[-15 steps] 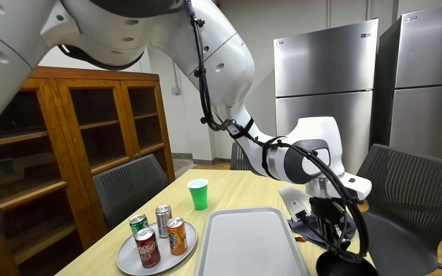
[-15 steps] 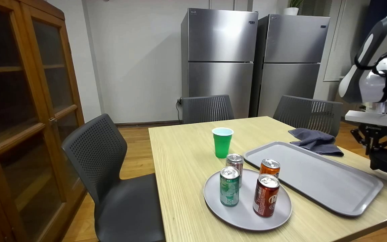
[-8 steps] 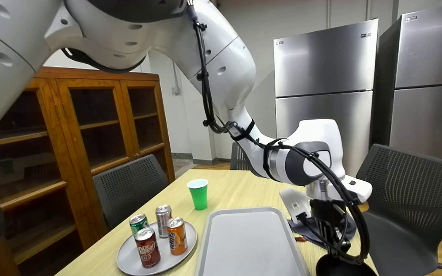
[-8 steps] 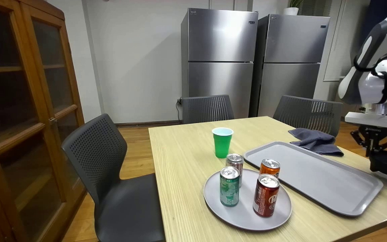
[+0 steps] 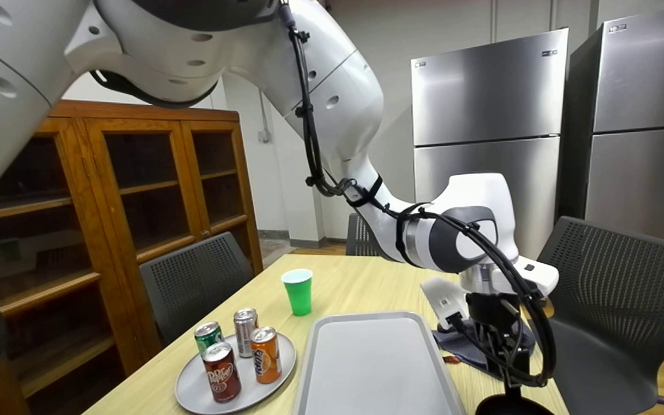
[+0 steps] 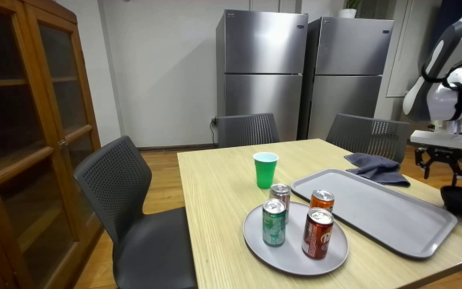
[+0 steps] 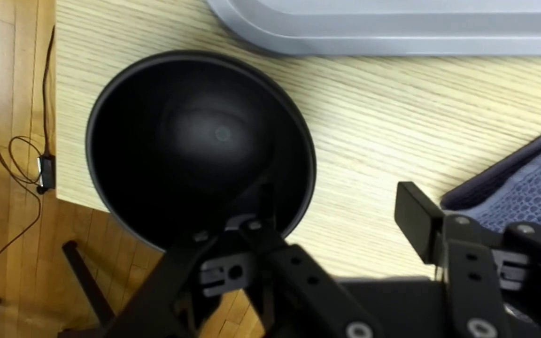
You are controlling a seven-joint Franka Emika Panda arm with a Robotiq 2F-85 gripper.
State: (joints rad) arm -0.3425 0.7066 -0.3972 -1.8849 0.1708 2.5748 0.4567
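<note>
- The wooden cabinet [image 5: 94, 230] is the biggest thing in the room; its glass doors are closed, and I can make out shelves [image 5: 148, 189] but nothing clearer in the dark.
- Two steel fridges [image 6: 262, 96] stand side by side, all doors closed.
- The table [image 6: 223, 184] is pale wood and carries the dishes.
- The grey tray [image 6: 375, 208], long and low-rimmed, lies flat, with a crumpled cloth [image 6: 377, 168] just beside it.
- The round grey plate [image 6: 294, 245] sits near the tray and holds four upright cans [image 6: 317, 237] in a loose cluster.
- The black bowl [image 7: 190, 136] is at the table's corner, mouth up, just beside one end of the tray.
- The end effector [image 7: 342, 211] has its jaws spread wide: one finger reaches inside the bowl's rim, the other hangs outside, near the cloth. Whether the inner one touches the bowl, I can't tell.
- A white pot [image 6: 347, 13] on top of one fridge has a green plant [image 6: 352, 4] in it.
- The green cup [image 6: 265, 174] stands upright near the plate; I see its pale inner wall, while the bottom is hidden from me.
- The cans are green, silver, orange and red, lids up; the red one reads Dr Pepper.
</note>
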